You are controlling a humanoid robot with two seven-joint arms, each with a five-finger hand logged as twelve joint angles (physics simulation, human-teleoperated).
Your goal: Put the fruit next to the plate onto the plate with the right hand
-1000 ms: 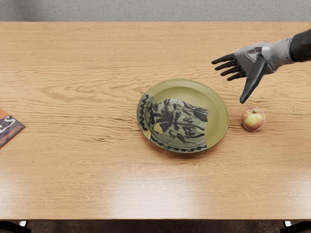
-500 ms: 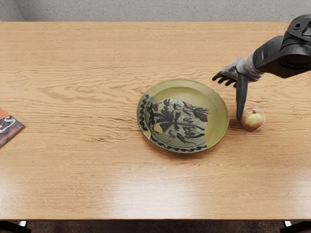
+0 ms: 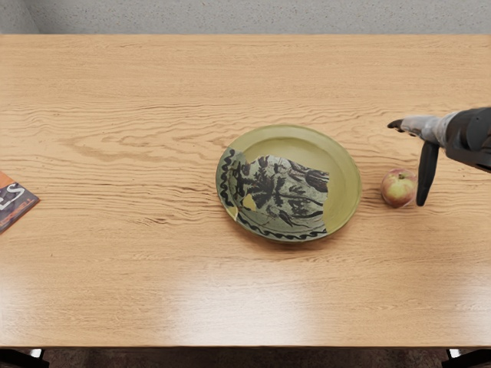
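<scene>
A small red-yellow apple (image 3: 399, 188) lies on the table just right of the plate (image 3: 347, 172), an olive-green dish with a dark painted pattern. My right hand (image 3: 420, 157) comes in from the right edge and hovers beside the apple's right side. Its fingers are close together, with the thumb (image 3: 426, 174) pointing down next to the fruit and not touching it. Nothing is held. The left arm does not show.
A dark book or magazine corner (image 3: 14, 201) sticks in at the table's left edge. The wooden table (image 3: 153, 115) stretches wide around the plate, with its front edge near the bottom of the view.
My right hand has swung from left and above the apple over to its right side, and the arm has pulled back toward the right edge. The apple has not moved.
</scene>
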